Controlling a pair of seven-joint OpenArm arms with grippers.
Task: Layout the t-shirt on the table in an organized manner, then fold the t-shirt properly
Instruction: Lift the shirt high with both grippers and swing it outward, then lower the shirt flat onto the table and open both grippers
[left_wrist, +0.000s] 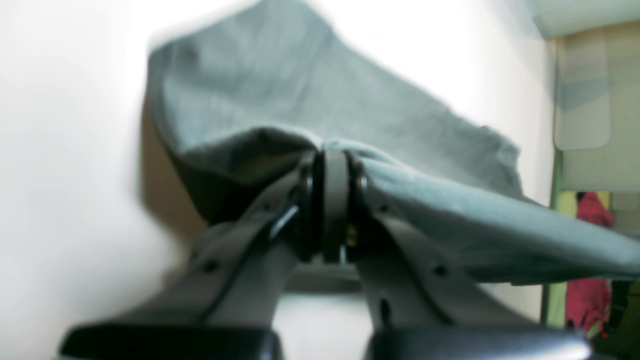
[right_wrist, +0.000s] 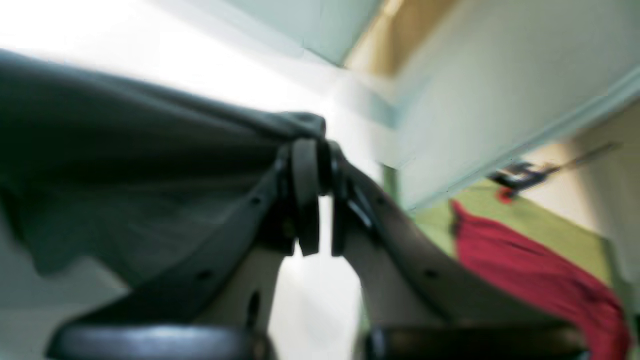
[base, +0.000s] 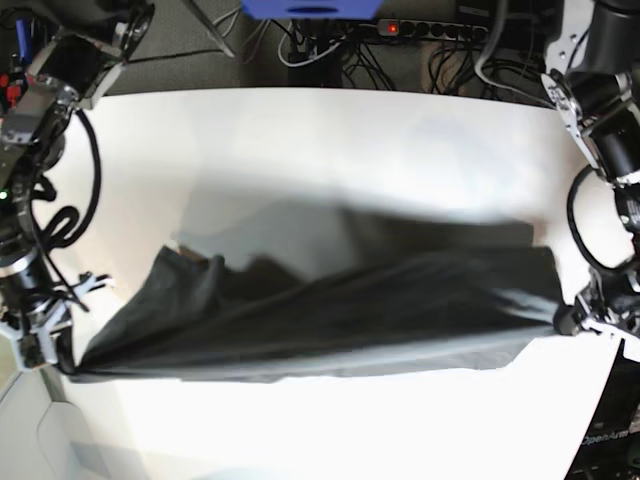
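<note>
One t-shirt (base: 330, 310), one table (base: 330, 130), two grippers. Shirt is dark grey, stretched sideways across the table's middle, lifted at both ends and sagging between them; blurred in the base view, with its shadow on the tabletop behind it. Left gripper (left_wrist: 334, 165) has its jaws pinched narrow on a bunched shirt edge, cloth spreading away on both sides of the tips. Right gripper (right_wrist: 312, 142) likewise clamped tight on a gathered edge of the shirt, fabric draping to one side. In the base view, left gripper (base: 572, 320) sits at the table's right edge and right gripper (base: 62, 365) at its left edge. Bare white table far and near of the shirt. Cables (base: 340, 45) lie beyond the far edge
</note>
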